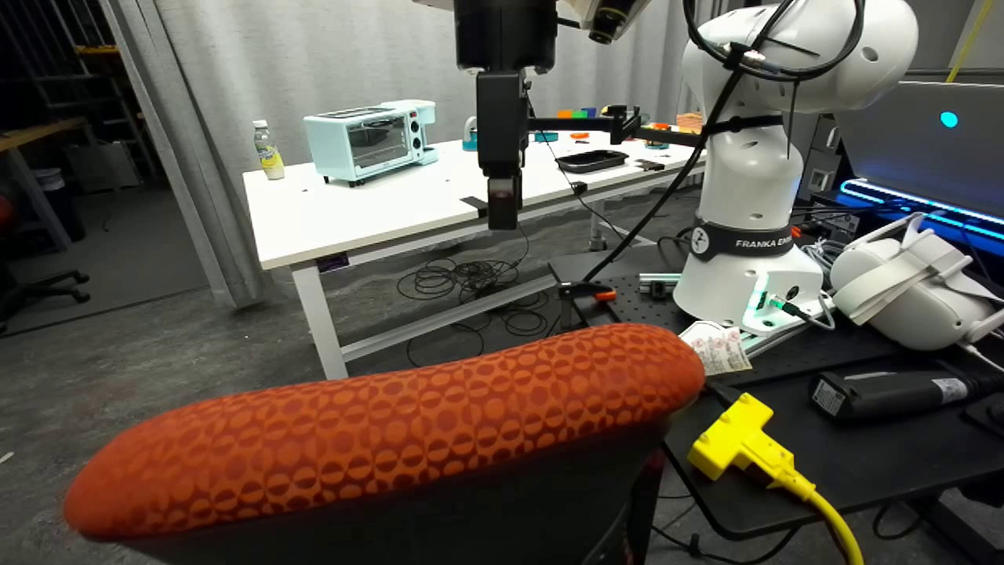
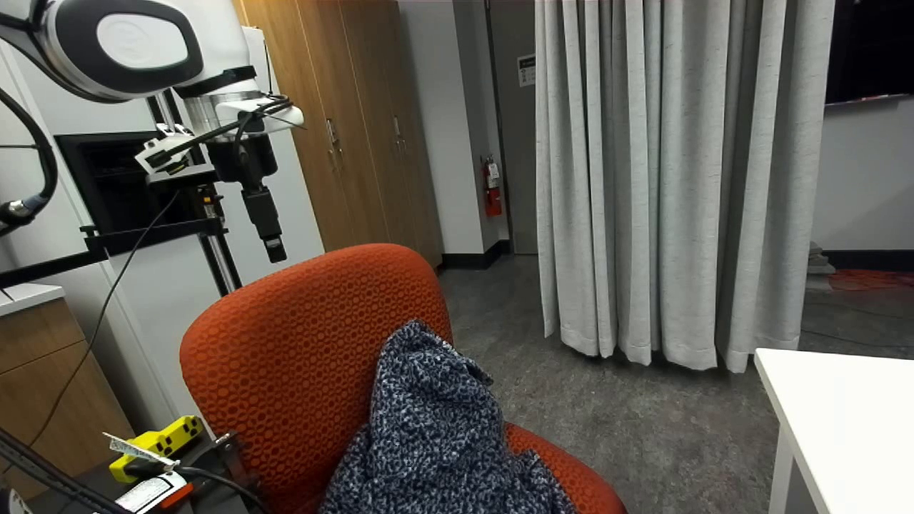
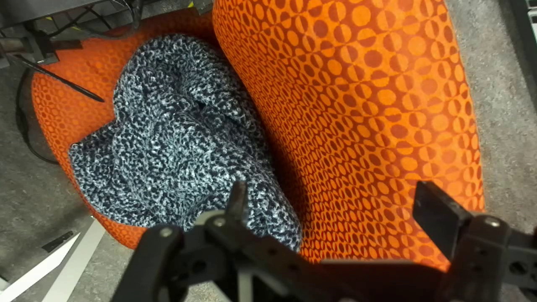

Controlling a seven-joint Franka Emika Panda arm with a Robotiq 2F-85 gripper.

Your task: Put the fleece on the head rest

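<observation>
The fleece (image 2: 435, 428), speckled dark navy and pale grey, lies bunched on the seat of the orange chair, partly leaning against the backrest. It also shows in the wrist view (image 3: 176, 138), left of the backrest, and is hidden behind the chair in an exterior view. The head rest (image 1: 392, 424) is the rounded orange-red top of the chair back; it shows in an exterior view (image 2: 335, 285) and the wrist view (image 3: 390, 92). My gripper (image 3: 331, 201) is open with nothing between its fingers. It points down above the chair back, apart from it, in both exterior views (image 1: 503, 205) (image 2: 275, 248).
A yellow plug (image 1: 745, 443) lies on the black robot stand beside the chair, with a white headset (image 1: 910, 282) farther back. A white table (image 1: 361, 212) holds a light blue toaster oven (image 1: 369, 141). A grey curtain (image 2: 671, 178) hangs behind the chair.
</observation>
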